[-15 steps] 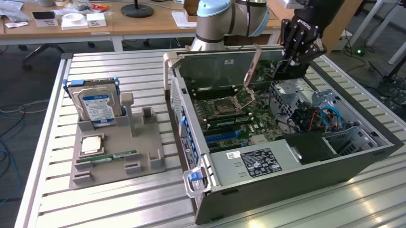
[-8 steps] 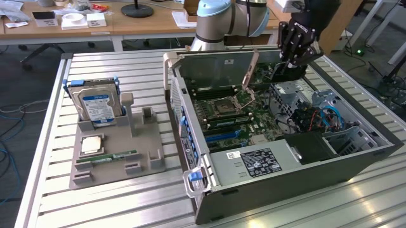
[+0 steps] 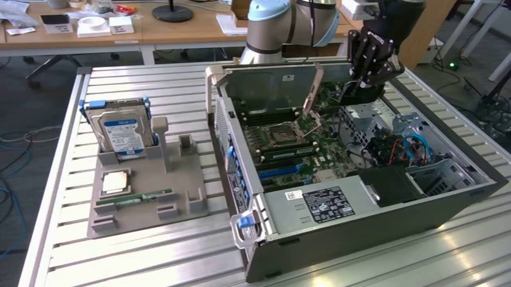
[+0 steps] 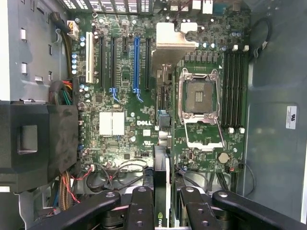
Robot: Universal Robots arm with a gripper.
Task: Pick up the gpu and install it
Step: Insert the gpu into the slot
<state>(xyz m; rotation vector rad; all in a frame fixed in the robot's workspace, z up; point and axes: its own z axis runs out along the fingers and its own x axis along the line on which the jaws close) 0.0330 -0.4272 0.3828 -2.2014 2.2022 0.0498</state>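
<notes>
- gripper [image 4: 165, 205] is pinching the gpu [image 4: 159, 167] edge-on between its 2 fingers [image 4: 142, 205], jaws pressing onto the thin card rather than standing wide; the card is hanging over the motherboard [image 4: 120, 122] inside the open case [image 3: 375, 239]
- step in hand, as I'm reading it, is lining the card up over a slot; its edge is running parallel to the blue PCIe slot [image 4: 135, 62] and the black ones beside it, but it's sitting off toward the CPU socket [image 4: 199, 93], not over any slot
- doing this well, I'm guessing, means shifting sideways while high, holding the card square to the slot, and minding the bracket end near the case wall (a tilted card is going to jam); the raised socket plate [image 4: 173, 40] is looking like the thing to steer clear of
- wrist view is giving the card-to-slot alignment, which the exterior view isn't; the exterior view is showing the arm [image 3: 279, 24] reaching in over the case rim, plus the tray [image 3: 188, 179] beside the case with 1 hard drive [image 3: 119, 128] and 1 RAM stick [image 3: 137, 197] sitting in it
</notes>
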